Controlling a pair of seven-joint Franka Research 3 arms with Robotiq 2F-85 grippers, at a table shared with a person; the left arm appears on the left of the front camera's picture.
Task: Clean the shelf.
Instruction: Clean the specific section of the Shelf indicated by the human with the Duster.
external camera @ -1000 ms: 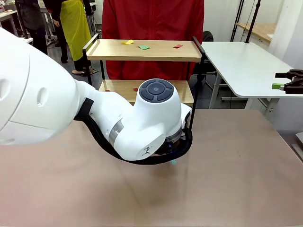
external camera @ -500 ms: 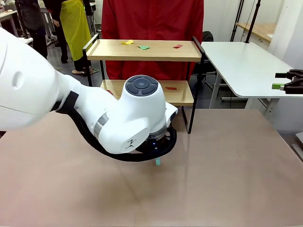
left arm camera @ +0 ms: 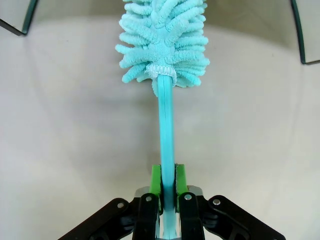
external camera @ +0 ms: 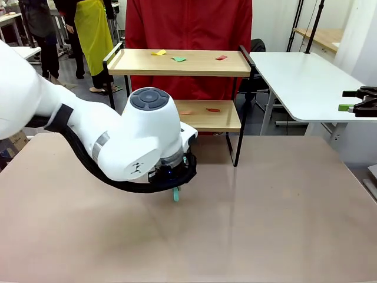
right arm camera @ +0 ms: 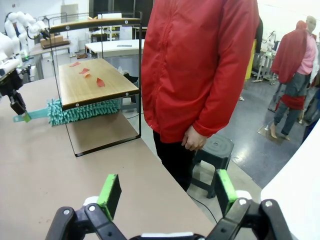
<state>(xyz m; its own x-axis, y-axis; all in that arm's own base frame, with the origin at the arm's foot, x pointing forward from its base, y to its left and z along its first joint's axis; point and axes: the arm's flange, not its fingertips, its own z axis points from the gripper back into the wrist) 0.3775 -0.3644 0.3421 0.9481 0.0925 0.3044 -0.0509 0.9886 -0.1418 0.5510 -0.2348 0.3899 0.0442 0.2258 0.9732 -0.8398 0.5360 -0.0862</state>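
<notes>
Since a second ago, the left arm's bulky white wrist has slid toward the robot's left, uncovering more of the lower board of the shelf (external camera: 179, 62).

The shelf stands at the far edge of the brown table (external camera: 265, 224). It has two light wood boards on a thin black frame. Its top board carries three small paper scraps: yellow (external camera: 159, 52), green (external camera: 178, 59) and red (external camera: 221, 58). A few more scraps, orange (external camera: 186, 112) and red (external camera: 212, 109), lie on the lower board.

The left gripper (left arm camera: 167, 185) is clenched on the thin handle of a teal duster (left arm camera: 164, 45). The green pads press the handle from both sides. The handle runs straight out from the jaws, and the fluffy head sits well ahead of the fingertips, low over the tabletop. Dark frame corners of the shelf stand to either side, beyond the head. In the right wrist view the duster head lies along and just under the near edge of the lower board. Whether it touches the wood cannot be told.

The right gripper (right arm camera: 167, 192) holds nothing, and its pads stand wide apart. From these jaws the shelf is ahead and to the left, and a person (right arm camera: 200, 65) in a red jacket stands straight ahead and close, one hand (right arm camera: 194, 140) hanging at the side. In the front view this person stands directly behind the shelf. A white table (external camera: 300, 82) lies to the shelf's right.
</notes>
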